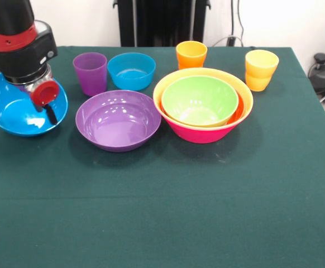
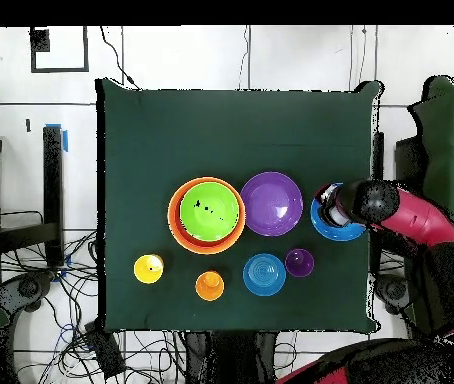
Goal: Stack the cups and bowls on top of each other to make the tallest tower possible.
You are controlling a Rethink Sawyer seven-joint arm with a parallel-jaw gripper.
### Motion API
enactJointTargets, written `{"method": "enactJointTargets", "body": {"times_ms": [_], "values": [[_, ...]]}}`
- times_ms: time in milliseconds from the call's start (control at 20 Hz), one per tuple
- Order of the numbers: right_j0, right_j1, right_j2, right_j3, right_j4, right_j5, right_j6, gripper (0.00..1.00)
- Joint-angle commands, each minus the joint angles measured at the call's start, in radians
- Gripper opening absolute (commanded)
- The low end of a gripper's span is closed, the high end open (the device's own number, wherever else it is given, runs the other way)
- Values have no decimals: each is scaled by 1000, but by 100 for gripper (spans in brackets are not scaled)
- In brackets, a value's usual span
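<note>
Fingers (image 1: pixel 49 113) reach inside the blue bowl (image 1: pixel 6 111), apparently to grip its rim; closure cannot be told; pink-based tower (image 1: pixel 204 129) stands well apart

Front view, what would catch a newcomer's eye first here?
Probably the red and black arm coming down at the picture's left, its gripper inside a tilted blue bowl at the table's edge. Next, the nested stack right of centre: a green bowl inside orange and pink ones. A big purple bowl sits empty just left of it.
</note>
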Motion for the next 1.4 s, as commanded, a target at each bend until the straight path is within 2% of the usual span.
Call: {"method": "enactJointTargets", "body": {"times_ms": [50, 300, 400, 500, 600, 700, 900, 1200, 1400], "values": [[12, 56, 85, -31, -70, -32, -199, 100], [10, 45, 86, -23, -65, -22, -202, 100], [17, -11, 79, 10, -53, 15, -194, 100], [37, -123, 62, 63, -26, 96, -176, 100], [64, -195, 44, 69, -12, 177, -167, 100], [72, -195, 48, 51, -10, 208, -169, 100], [59, -156, 66, 32, -17, 185, -173, 100], [61, -151, 70, 19, -21, 200, -166, 100], [61, -128, 74, 17, -27, 169, -159, 100]]}}
